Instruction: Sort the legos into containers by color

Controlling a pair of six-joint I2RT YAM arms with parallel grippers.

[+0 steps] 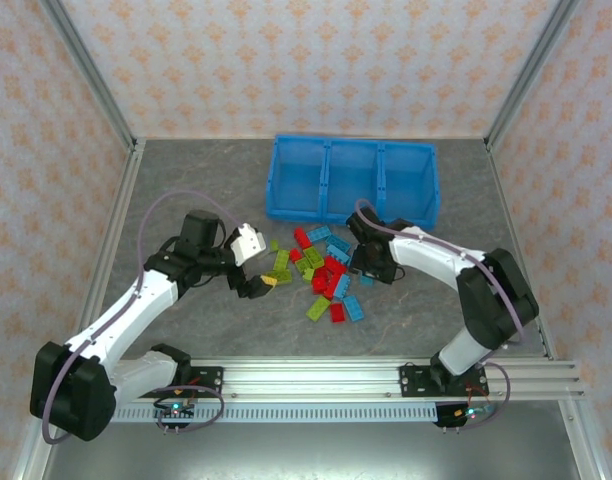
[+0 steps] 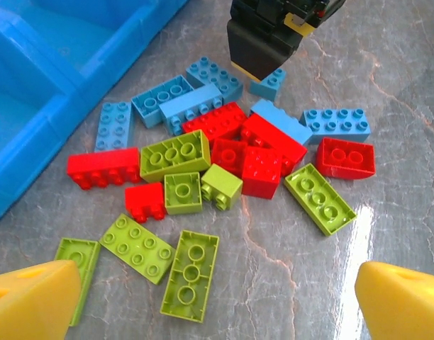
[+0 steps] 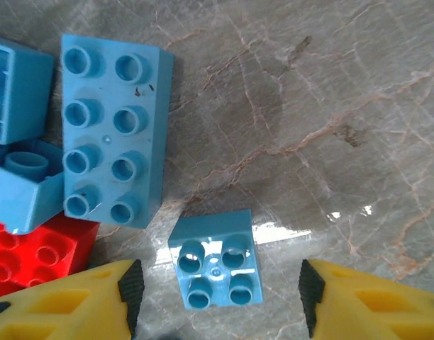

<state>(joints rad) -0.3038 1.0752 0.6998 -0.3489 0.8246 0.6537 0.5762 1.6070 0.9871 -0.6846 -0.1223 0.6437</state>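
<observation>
— Where were the legos?

— In a loose heap on the grey marbled table, just in front of the blue bin whose three adjoining sections are the containers. Red, yellow-green and light blue bricks lay mixed together, many of them touching.

— And the left hand?

— It hung over the left edge of the heap, spread wide and holding nothing. Its yellow fingertips sat at the bottom corners of the wrist view, with green bricks flat on the table between them.

— What about the right hand?

— It was low over the right side of the heap, also spread. A small four-stud blue brick lay studs up on the table between its black pads. A gap showed on each side, so it was not pinched. Just beside it lay an eight-stud blue brick, with a red brick close by.
</observation>
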